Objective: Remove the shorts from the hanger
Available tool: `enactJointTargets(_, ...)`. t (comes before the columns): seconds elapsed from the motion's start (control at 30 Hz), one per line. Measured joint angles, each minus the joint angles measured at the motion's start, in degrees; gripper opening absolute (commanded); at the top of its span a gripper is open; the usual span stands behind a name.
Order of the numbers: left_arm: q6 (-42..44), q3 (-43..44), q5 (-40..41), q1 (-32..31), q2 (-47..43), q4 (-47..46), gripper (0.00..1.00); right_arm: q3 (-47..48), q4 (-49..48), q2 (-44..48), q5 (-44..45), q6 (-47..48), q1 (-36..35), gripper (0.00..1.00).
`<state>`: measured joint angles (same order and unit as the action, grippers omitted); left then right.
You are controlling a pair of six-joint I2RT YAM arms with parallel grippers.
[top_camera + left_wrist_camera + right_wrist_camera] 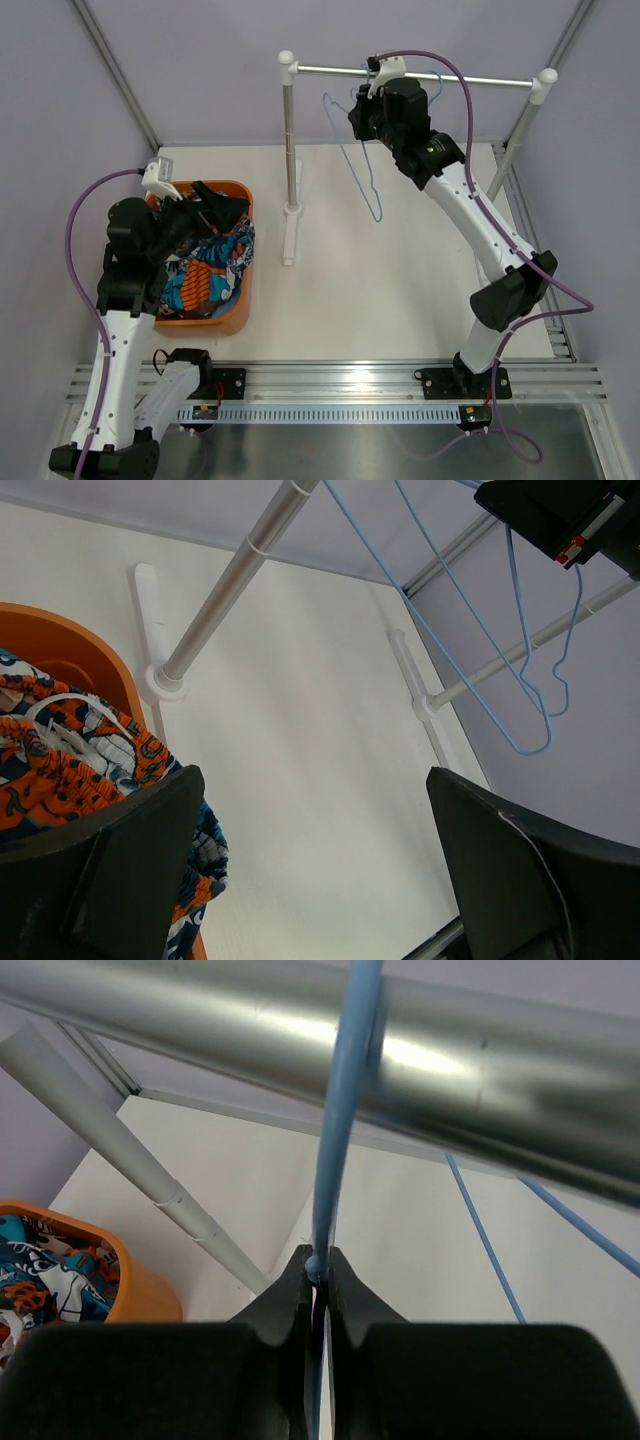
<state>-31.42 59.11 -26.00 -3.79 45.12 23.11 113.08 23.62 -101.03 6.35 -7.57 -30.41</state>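
Left gripper [222,208]: spread, empty, hovering over the orange bin [240,300].
Printed shorts [210,272]: heaped in that bin, just under the left gripper, apart from it.
Blue wire hanger [362,170]: bare, hooked over the rail [470,80].
Right gripper [318,1270]: pinching the hanger's wire below the rail.
Progress: not yet done, with no cloth on the hanger.

Pale lilac walls [210,70] close in a white tabletop [400,290], with grey metal struts [113,70] slanting down at the back corners. A clothes rail [480,81], a silver bar on white-capped uprights, stands across the far half of the tabletop. Ribbed aluminium track [340,378] runs along the near edge, and the light is soft and even with only faint shadows.
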Motion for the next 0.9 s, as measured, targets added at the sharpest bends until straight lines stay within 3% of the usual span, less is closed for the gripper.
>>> enactJointTargets(0.13, 0.09, -0.39, -0.04, -0.28, 0.39, -0.11, 0.99, -1.49, 0.33, 0.70, 0.22, -0.70, 0.04, 0.51)
enactJointTargets(0.17, 0.11, -0.42, -0.04, -0.37, 0.68, -0.13, 0.99, -1.84, 0.57, 0.70, 0.22, -0.90, 0.04, 0.54)
enactJointTargets(0.5, 1.51, -1.66, 0.11, -1.18, 0.96, -0.02, 0.99, -2.93, 3.23, 3.04, 0.22, -0.76, 0.04, 0.74)
enactJointTargets(0.67, 2.91, -3.02, 0.87, -1.53, 0.96, 0.39, 0.99, -6.75, 3.21, 10.38, 0.59, -1.01, 0.04, 0.83)
enactJointTargets(0.77, 4.17, -4.04, 2.62, -2.89, 0.31, 0.90, 0.99, -10.05, 2.84, 16.04, 1.57, -1.57, 0.04, 0.98)
enactJointTargets(0.9, 5.86, -5.44, 5.66, -5.88, -1.27, 1.53, 0.99, -17.66, 2.19, 25.00, 2.62, -2.84, 0.04, 0.99)
